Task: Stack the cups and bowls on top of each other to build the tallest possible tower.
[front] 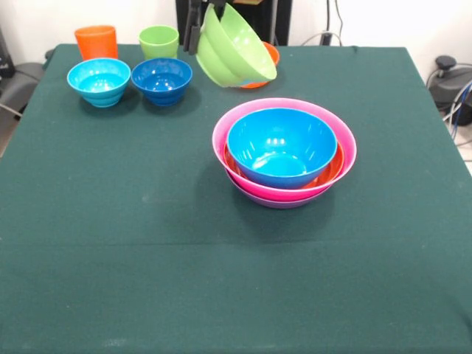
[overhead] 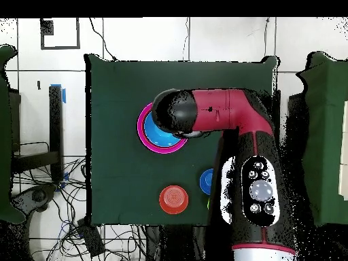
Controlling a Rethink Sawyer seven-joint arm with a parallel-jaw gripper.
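Green bowl held aloft beside the tower, mid-counter

The hand [front: 195, 29] hangs at the top of the front view, its dark fingers closed over the rim of the lime green bowl [front: 234, 48], which tilts steeply with its opening turned toward the upper right. The bowl is clear of the counter [front: 147, 251] — and just behind its lower right side a small orange bowl [front: 270, 59] peeks out, near the far edge.

The tower [front: 284, 155] sits a little right of centre: a blue bowl [front: 280, 144] nested in an orange one, inside the wide pink bowl [front: 228, 136], with a purple rim showing underneath. It stands apart from everything else on the counter, well in from the right edge.

Along the far left edge stand the orange cup [front: 96, 41] and the green cup [front: 159, 41], side by side with a gap between them. In front of them sit the light blue bowl [front: 99, 81] and the dark blue bowl [front: 161, 80], almost touching.

The whole near half of the green cloth lies open, as does the strip along the left side below the small bowls. In the overhead view the red and black arm [overhead: 224, 112] covers part of the tower.
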